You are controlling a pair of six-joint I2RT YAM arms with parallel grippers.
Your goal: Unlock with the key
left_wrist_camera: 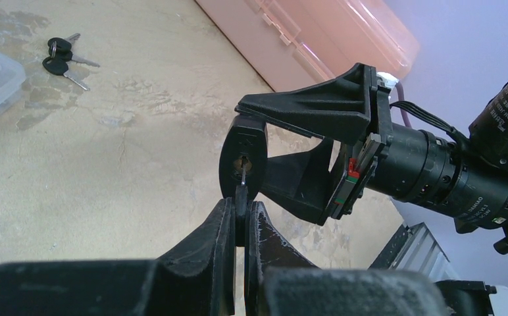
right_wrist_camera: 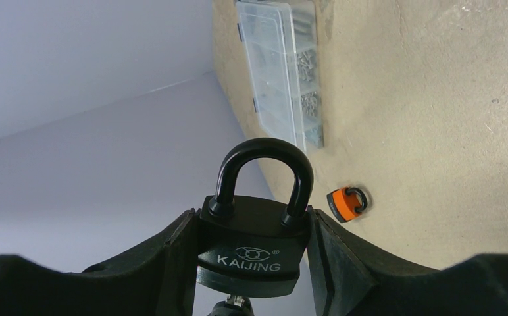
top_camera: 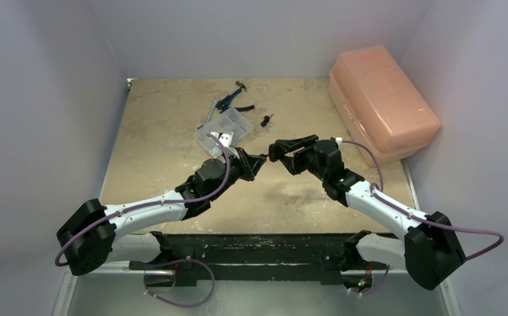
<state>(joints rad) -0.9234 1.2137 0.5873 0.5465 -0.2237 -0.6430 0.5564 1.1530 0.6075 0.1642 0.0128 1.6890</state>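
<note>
My left claw [left_wrist_camera: 238, 225], clamped on the small dark metal key [left_wrist_camera: 241, 192], points its shaft straight into the keyhole [left_wrist_camera: 241, 162] of the black round-shackled padlock [right_wrist_camera: 248, 253] my right claw [right_wrist_camera: 251, 227] clamps.

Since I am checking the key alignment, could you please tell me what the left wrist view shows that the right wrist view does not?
Left wrist only: the left fingers pinching the key, its tip at the keyhole; loose spare keys; the pink case. Right wrist only: the closed shackle, the KAIJING lettering, a small orange padlock. Both: the black padlock in the right fingers and a clear organizer box; the right view may catch a sliver of the key.
</note>
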